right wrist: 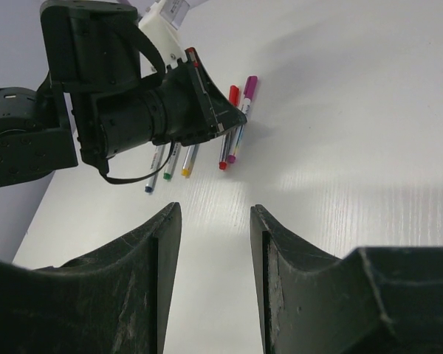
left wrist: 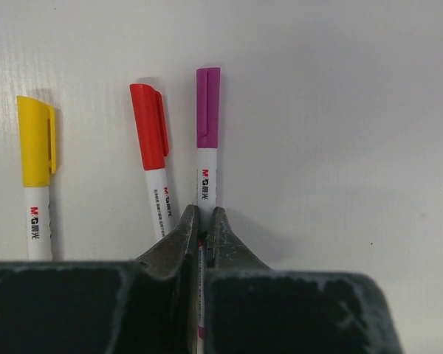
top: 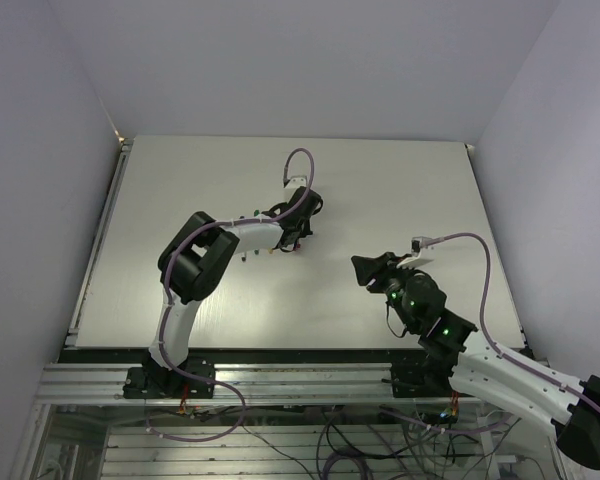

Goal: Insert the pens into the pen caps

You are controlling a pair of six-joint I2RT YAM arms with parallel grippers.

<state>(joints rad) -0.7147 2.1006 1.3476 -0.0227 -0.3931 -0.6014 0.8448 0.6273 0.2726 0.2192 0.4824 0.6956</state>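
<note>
In the left wrist view three white pens lie side by side on the table, each wearing its cap: a yellow cap, a red cap and a magenta cap. My left gripper is shut on the barrel of the magenta pen, just below its printed label. The right wrist view shows the row from the other end: the magenta pen, the red pen, then yellow, green and blue tail ends, partly hidden under the left gripper. My right gripper hangs open and empty, well short of the pens.
The left arm reaches over mid-table; its gripper covers the pens from above. The right gripper hovers right of centre. The white table ends at walls on both sides and at the back.
</note>
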